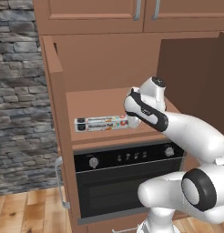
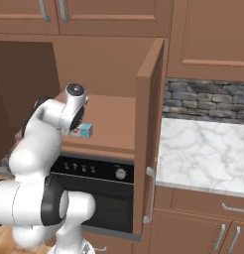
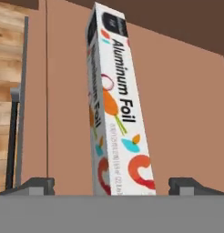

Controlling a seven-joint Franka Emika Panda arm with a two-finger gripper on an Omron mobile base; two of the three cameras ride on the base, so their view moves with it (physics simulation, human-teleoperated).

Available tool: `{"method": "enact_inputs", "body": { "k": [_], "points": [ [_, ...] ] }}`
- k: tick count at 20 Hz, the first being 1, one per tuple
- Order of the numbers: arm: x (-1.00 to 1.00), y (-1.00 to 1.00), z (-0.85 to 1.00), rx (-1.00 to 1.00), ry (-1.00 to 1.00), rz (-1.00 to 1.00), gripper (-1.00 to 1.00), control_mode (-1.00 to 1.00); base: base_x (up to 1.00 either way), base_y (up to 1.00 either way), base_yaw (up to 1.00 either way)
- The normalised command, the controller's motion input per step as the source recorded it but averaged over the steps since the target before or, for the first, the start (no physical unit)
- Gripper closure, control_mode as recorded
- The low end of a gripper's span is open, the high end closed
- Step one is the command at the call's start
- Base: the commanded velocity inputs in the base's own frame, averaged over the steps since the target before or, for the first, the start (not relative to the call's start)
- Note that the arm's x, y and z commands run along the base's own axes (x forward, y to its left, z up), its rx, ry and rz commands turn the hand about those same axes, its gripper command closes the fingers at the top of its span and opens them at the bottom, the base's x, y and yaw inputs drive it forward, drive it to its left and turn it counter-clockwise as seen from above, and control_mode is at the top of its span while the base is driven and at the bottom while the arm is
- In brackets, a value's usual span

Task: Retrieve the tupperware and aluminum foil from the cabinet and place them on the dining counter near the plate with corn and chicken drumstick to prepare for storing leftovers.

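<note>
Black oven (image 1: 127, 182) below open cabinet; marble counter (image 2: 203, 154) beside it.

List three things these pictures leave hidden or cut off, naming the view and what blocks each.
1. Aluminum foil box: in the left base view the arm covers its right end; in the right base view only one end peeks past the wrist.
2. Lower end of the box: in the hand view the bottom band cuts it off.
3. Oven: in the right base view the arm covers its left part.

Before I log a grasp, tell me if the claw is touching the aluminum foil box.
Apart. In the hand view, the aluminum foil box stands between the open claw's fingertips, with shelf showing on both sides.
</note>
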Motion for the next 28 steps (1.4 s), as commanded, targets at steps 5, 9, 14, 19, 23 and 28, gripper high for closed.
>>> {"method": "enact_inputs", "body": {
  "k": [5, 9, 14, 19, 23, 28],
  "points": [
    [0.3, 0.05, -0.18, -0.16, 0.0, 0.25, -1.0, -1.0, 0.0, 0.0, 0.0],
    [0.41, 0.04, -0.24, -0.1, 0.03, 0.22, -1.0, -1.0, 0.0, 0.0, 0.0],
    [0.46, 0.06, -0.24, -0.07, 0.02, 0.19, -1.0, -1.0, 0.0, 0.0, 0.0],
    [0.33, 0.12, -0.36, -0.09, 0.0, 0.13, -1.0, -1.0, 0.0, 0.0, 0.0],
    [0.0, 0.1, -0.47, -0.13, -0.02, 0.03, -1.0, -1.0, 0.0, 0.0, 0.0],
    [0.0, 0.01, -0.54, -0.08, -0.09, 0.0, -1.0, -1.0, 0.0, 0.0, 0.0]
  ]
}}
